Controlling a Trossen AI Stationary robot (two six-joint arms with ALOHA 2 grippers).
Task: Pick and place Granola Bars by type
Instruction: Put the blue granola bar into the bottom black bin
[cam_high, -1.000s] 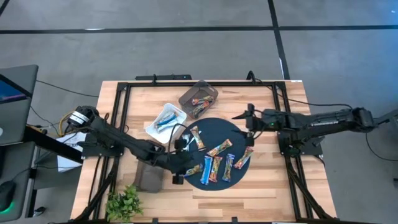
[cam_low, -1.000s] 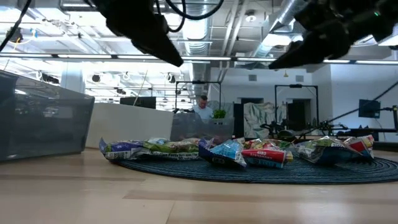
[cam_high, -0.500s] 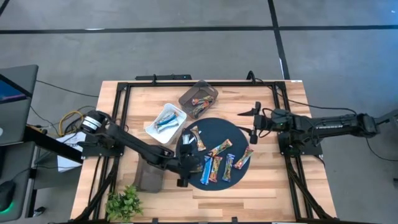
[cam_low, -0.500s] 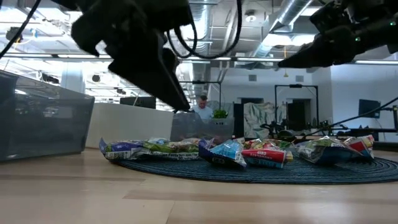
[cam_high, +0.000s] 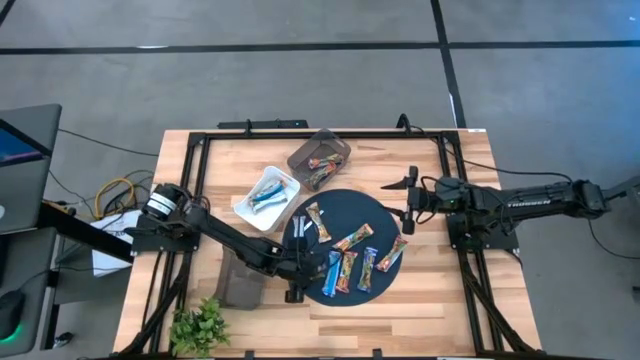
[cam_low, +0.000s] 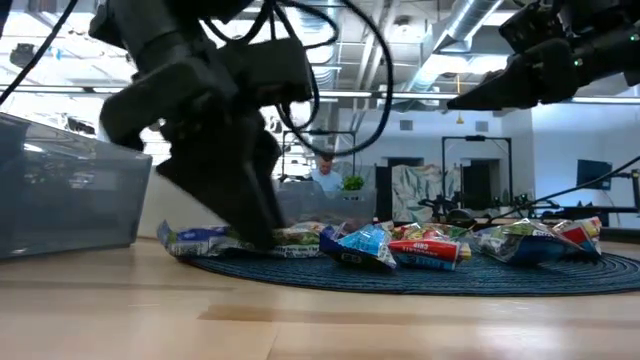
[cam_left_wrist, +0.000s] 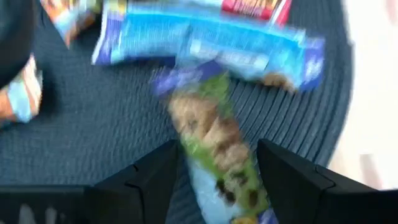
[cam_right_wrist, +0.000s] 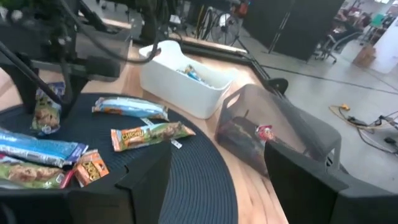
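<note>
Several granola bars (cam_high: 350, 262) lie on a round dark mat (cam_high: 345, 205) in the middle of the table. My left gripper (cam_high: 301, 268) is low over the mat's near-left edge, open and slanting down. In the left wrist view my left gripper (cam_left_wrist: 216, 149) has a green-and-white bar (cam_left_wrist: 211, 124) lying flat on the mat between its fingers, and I see no touch. A blue bar (cam_left_wrist: 205, 40) lies just beyond it. My right gripper (cam_high: 408, 198) hangs open above the mat's right edge; nothing is between the fingers of my right gripper (cam_right_wrist: 217, 158).
A white tray (cam_high: 268, 192) with blue bars and a dark clear tray (cam_high: 320, 158) with orange-brown bars stand beyond the mat. A grey tray (cam_high: 240, 282) stands near left, beside a small plant (cam_high: 200, 325). Black frame rails (cam_high: 200, 180) run along the table's edges.
My left gripper has come down from well above the mat onto its near-left edge, tipping more steeply downward, and now straddles the green-and-white bar. My right gripper has drawn back a little toward the table's right edge. The bars have stayed where they were.
</note>
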